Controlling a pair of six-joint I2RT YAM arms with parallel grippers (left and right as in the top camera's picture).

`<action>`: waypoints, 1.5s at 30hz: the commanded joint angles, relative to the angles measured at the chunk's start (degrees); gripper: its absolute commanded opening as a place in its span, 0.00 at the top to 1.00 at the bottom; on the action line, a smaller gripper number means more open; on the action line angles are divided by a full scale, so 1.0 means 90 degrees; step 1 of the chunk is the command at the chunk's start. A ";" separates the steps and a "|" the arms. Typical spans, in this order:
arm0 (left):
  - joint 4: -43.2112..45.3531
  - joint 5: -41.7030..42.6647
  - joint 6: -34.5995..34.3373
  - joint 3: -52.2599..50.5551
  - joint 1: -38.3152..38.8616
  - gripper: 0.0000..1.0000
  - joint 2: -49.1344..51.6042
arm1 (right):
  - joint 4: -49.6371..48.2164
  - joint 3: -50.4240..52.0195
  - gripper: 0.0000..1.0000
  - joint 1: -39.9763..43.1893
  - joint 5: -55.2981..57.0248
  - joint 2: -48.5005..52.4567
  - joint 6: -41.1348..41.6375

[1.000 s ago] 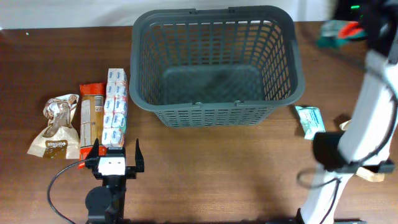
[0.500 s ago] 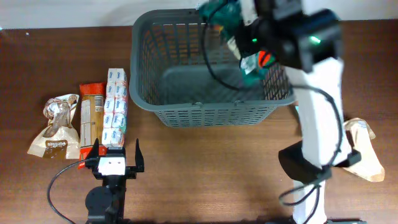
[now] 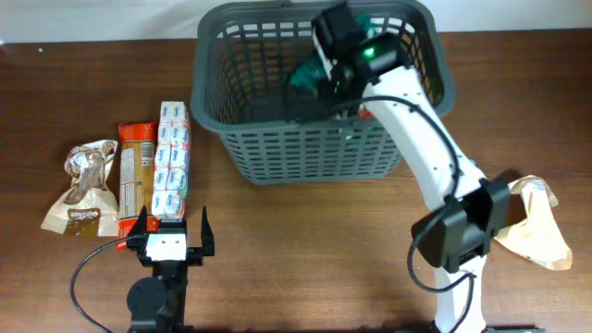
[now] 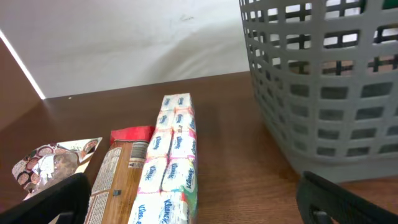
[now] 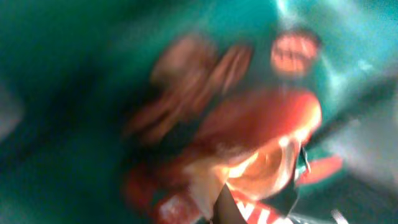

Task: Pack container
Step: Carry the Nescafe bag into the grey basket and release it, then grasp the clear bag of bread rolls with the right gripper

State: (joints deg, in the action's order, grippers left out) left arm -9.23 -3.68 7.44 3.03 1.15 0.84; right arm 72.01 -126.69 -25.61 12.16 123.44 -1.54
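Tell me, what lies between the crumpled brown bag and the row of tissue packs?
A long red-ended packet lies between the brown bag and the tissue packs, as the overhead view shows.

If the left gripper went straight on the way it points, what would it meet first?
Can't say for sure: the near end of the tissue pack is just ahead of the left gripper, but depth is unclear, so it might meet it or pass above it.

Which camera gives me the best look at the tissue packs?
Left wrist: the Kleenex tissue packs fill the foreground, labels readable. Overhead shows the whole strip, but small. Right wrist shows none of it, only a blurred green packet.
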 commanded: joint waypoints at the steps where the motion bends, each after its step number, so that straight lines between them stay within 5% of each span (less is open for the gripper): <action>1: 0.0019 -0.0070 -0.0015 -0.0046 -0.0034 0.01 -0.0019 | -0.0255 0.0780 0.96 0.0000 -0.0015 -0.0019 0.0058; 7: 0.0022 -0.0070 -0.0015 -0.0046 -0.0034 0.01 -0.0019 | -0.0325 0.1112 0.96 0.0000 -0.0010 -0.0019 0.0056; 9: 0.0022 -0.0070 -0.0015 -0.0046 -0.0034 0.01 -0.0019 | -0.0216 0.1022 0.46 0.0000 0.0095 -0.0083 0.0053; 10: 0.0022 -0.0070 -0.0015 -0.0046 -0.0034 0.01 -0.0019 | -0.0168 0.0954 0.34 0.0000 0.0172 -0.0124 0.0056; 13: 0.0022 -0.0073 -0.0015 -0.0046 -0.0034 0.01 -0.0019 | 0.0158 0.0284 0.12 0.0000 0.0699 -0.0532 0.0051; 15: 0.0022 -0.0070 -0.0015 -0.0046 -0.0034 0.01 -0.0019 | 0.0340 -0.0274 0.08 0.0000 0.1088 -0.0809 0.0019; 23: 0.0022 -0.0070 -0.0015 -0.0046 -0.0034 0.01 -0.0019 | 0.0814 -0.1940 0.04 0.0517 0.1576 -0.2244 -0.0287; 30: 0.0022 -0.0073 -0.0015 -0.0046 -0.0034 0.01 -0.0019 | 0.0872 -0.1396 0.04 0.3196 0.0862 -0.3298 -0.0170; 36: 0.0022 -0.0070 -0.0015 -0.0046 -0.0034 0.01 -0.0019 | 0.0253 0.0940 0.07 0.5688 -0.0525 -0.3388 0.0413; 45: 0.0022 -0.0070 -0.0015 -0.0046 -0.0034 0.01 -0.0019 | -0.1615 0.4959 0.05 0.6307 -0.0634 -0.3184 -0.0401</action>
State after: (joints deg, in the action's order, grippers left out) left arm -9.21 -3.68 7.44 3.03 1.15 0.84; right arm 59.42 -88.05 30.92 8.38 95.64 -1.19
